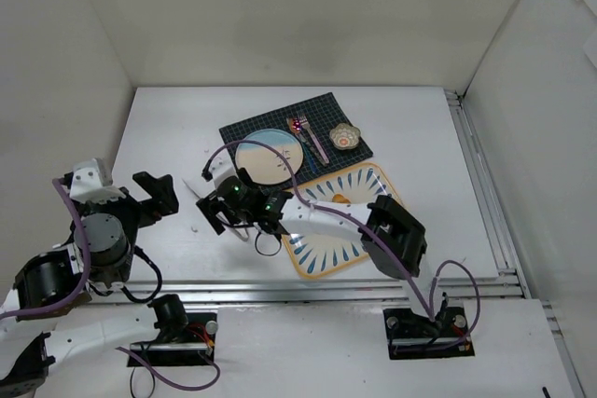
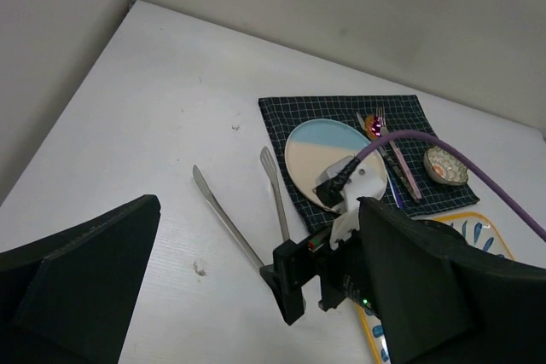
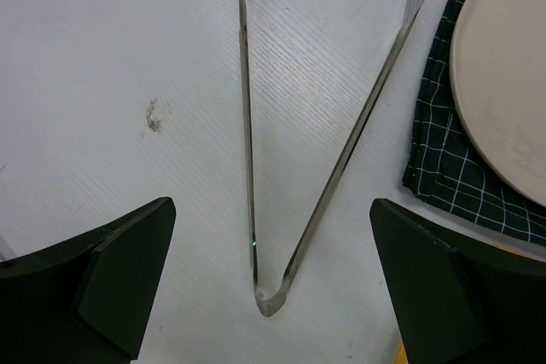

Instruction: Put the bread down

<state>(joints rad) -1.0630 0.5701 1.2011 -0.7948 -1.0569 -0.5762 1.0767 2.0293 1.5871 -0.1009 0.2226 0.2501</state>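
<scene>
Where the patterned plate (image 1: 382, 179) lies near and right of centre on the bench (image 1: 168, 128), you find the bread (image 1: 340, 199) resting on it, partly hidden by the right arm. Your right fingers (image 3: 119, 270) stand wide and empty, either side of the hinge end of the tongs (image 3: 270, 299). Your left fingers (image 2: 85, 287) stand wide, holding nothing, at near left.

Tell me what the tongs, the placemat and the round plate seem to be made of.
Tongs: likely steel, going by the thin silvery arms with a bright sheen.
Placemat: probably woven cloth; it is dark with a white grid and a soft, slightly uneven edge.
Round plate: ceramic or melamine, cannot tell which; the surface is smooth, matte and beige.
</scene>
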